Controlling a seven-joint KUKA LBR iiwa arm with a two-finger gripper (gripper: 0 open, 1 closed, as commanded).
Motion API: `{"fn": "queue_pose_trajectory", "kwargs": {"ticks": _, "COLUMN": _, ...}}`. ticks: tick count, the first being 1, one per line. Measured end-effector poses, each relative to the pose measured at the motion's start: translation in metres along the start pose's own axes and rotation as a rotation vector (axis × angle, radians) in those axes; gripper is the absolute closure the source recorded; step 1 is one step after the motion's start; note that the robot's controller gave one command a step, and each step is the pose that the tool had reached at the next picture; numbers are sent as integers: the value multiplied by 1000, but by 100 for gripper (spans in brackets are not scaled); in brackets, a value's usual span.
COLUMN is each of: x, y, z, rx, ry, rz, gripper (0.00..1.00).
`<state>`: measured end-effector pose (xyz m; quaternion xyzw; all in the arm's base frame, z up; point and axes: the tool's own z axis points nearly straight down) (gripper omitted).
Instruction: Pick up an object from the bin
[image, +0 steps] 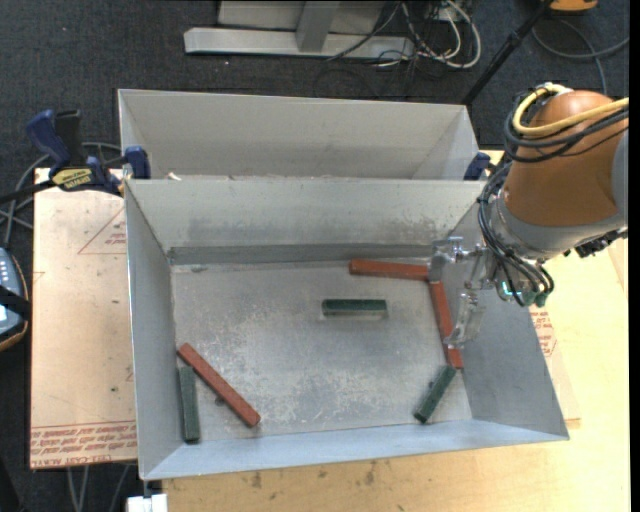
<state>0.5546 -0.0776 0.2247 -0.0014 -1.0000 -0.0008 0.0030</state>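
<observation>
My gripper (466, 312) hangs low at the bin's right side, close to the right wall. Right beside it, to its left, a red bar (440, 315) lies along the foot of that wall, and the gripper's lower end comes down near the bar's front half. Whether the two touch I cannot tell. A second red bar (388, 268) lies along the back wall and meets the first at the back right corner. A dark green bar (433, 394) lies slanted just in front of the first red bar's near end.
A green bar (354, 308) lies flat in the middle of the floor. At the front left, a red bar (218, 384) lies diagonally, touching an upright-running dark green bar (189, 405). The arm's orange cover hangs over the bin's right rim.
</observation>
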Motion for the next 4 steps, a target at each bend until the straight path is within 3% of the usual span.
{"fn": "queue_pose_trajectory", "kwargs": {"ticks": 1, "x": -57, "y": 71, "z": 85, "rx": -3, "ry": -4, "rz": -30, "gripper": 0}}
{"fn": "queue_pose_trajectory", "kwargs": {"ticks": 2, "x": -72, "y": 73, "z": 159, "rx": 0, "ry": -2, "rz": -58, "gripper": 0}}
{"fn": "queue_pose_trajectory", "kwargs": {"ticks": 3, "x": -74, "y": 72, "z": 153, "rx": 1, "ry": -9, "rz": -59, "gripper": 100}}
{"fn": "queue_pose_trajectory", "kwargs": {"ticks": 4, "x": -75, "y": 49, "z": -6, "rx": 4, "ry": -19, "rz": -183, "gripper": 100}}
